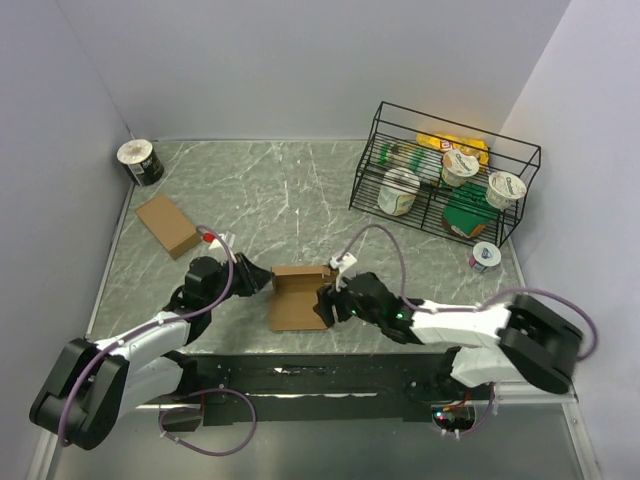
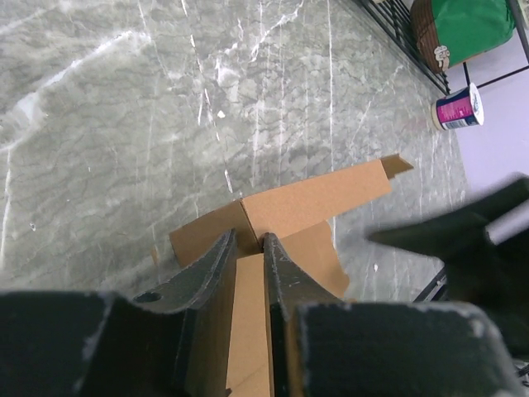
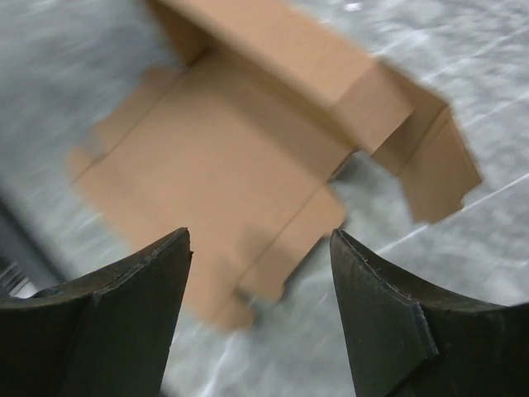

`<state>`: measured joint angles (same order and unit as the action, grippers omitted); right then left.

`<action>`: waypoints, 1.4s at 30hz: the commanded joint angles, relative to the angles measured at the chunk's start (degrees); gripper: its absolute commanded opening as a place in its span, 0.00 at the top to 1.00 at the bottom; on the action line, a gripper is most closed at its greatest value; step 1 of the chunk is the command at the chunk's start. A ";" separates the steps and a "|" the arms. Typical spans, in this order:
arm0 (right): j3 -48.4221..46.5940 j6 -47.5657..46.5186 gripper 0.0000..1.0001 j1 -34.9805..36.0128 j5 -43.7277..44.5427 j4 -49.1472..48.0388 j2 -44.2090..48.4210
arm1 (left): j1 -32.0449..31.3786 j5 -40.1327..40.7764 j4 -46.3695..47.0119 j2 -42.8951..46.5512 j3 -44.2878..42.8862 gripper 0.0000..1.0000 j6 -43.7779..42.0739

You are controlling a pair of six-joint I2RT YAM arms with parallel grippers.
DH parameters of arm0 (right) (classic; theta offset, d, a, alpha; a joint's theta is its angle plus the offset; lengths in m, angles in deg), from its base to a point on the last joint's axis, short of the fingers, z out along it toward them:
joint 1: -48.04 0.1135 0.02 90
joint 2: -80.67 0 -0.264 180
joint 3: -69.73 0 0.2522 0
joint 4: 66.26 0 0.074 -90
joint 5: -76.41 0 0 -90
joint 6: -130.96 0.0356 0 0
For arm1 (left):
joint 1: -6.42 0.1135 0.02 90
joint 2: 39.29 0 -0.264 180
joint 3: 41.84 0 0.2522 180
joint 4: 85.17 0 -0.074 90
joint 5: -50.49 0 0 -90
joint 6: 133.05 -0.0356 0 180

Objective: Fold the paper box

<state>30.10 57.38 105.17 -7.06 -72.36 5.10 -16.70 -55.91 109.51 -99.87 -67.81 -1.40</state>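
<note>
The paper box [image 1: 298, 297] is a brown cardboard sheet lying near the table's front edge, partly folded, with its far wall raised. My left gripper [image 1: 262, 283] is at the box's left side. In the left wrist view my left gripper [image 2: 250, 248] is shut on a strip of the paper box [image 2: 314, 198], and the raised wall runs away to the right. My right gripper [image 1: 326, 300] hovers over the box's right edge. In the right wrist view my right gripper [image 3: 260, 240] is open and empty above the blurred paper box [image 3: 223, 157].
A second, fully formed brown box [image 1: 168, 225] lies at the left. A dark can [image 1: 140, 162] stands in the far left corner. A black wire rack [image 1: 445, 175] with cups and packets fills the far right, and a small cup [image 1: 485, 257] stands before it.
</note>
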 commanded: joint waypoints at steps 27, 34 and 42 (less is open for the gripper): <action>-8.95 15.81 0.37 -24.43 -12.41 7.92 -1.42 | -0.35 1.37 -1.82 -0.95 1.21 0.81 -1.04; -5.42 22.16 0.34 -18.10 -7.49 0.88 -1.24 | -1.14 4.01 -2.08 2.30 2.71 0.80 -0.87; -6.39 28.56 0.32 -11.87 -1.70 -0.87 -5.29 | -4.21 7.96 -2.08 4.59 4.12 0.81 1.15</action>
<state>24.09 80.02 90.43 -14.41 -68.42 0.73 -18.49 -52.02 109.99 -96.29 -65.54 -1.62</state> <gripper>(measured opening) 0.670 0.196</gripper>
